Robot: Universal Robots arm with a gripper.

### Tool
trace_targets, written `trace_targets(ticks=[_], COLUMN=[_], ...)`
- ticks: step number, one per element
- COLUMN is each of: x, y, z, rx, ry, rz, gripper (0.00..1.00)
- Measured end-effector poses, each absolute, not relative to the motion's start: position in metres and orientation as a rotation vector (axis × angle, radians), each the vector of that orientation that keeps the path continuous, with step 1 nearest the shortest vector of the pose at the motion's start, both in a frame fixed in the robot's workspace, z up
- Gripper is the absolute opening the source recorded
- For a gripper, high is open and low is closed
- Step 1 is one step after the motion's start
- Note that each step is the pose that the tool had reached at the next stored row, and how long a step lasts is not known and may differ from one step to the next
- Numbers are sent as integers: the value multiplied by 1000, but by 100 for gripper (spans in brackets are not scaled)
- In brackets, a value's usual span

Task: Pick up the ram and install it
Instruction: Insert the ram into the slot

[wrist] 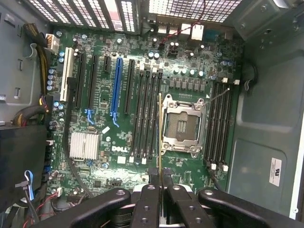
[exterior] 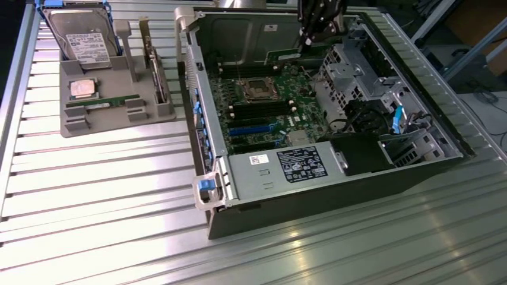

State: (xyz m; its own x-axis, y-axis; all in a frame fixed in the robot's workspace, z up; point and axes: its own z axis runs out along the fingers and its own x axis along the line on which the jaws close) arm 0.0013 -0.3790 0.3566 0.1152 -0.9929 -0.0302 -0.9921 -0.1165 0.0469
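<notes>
Ram (wrist: pixel 159 133) edge-on, parallel to memory slots (wrist: pixel 146 114).

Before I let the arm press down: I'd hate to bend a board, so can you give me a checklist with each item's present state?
1. Grip on the ram: ok, the gripper clamps it edge-on.
2. Ram parallel to the memory slots: ok.
3. Slots beside the socket empty: ok.
4. Ram exactly over one slot: cannot tell.
5. Slot latches open: cannot tell.
</notes>
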Motion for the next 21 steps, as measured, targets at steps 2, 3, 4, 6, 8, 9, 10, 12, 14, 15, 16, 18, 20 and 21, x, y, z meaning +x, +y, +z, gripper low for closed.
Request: trace_targets(ticks=[2, 3, 4, 6, 8, 9, 10, 12, 14, 15, 16, 18, 20, 21], x=[1, 1, 1, 1, 1, 1, 1, 1, 0, 0, 0, 0, 0, 0], y=[-379, -379, -379, -379, -379, -379, -379, -379, -379, -379, -379, -379, -379, -379], z=[355, 354, 352, 350, 348, 348, 347, 345, 342, 342, 341, 339, 338, 337], rx=[2335, 2335, 2335, 2335, 2335, 2335, 2335, 2335, 2335, 2335, 2334, 2335, 2335, 2335], ry=[-2078, -2078, -2078, -2078, -2078, -2078, -2078, -2078, -2078, -2078, -2078, -2078, -2078, -2078], rz=[-84, -84, -84, -84, -84, -84, -84, -84, -84, -84, -84, -84, -84, -84], gripper=[12, 12, 12, 12, 12, 12, 12, 12, 12, 12, 12, 12, 12, 12])
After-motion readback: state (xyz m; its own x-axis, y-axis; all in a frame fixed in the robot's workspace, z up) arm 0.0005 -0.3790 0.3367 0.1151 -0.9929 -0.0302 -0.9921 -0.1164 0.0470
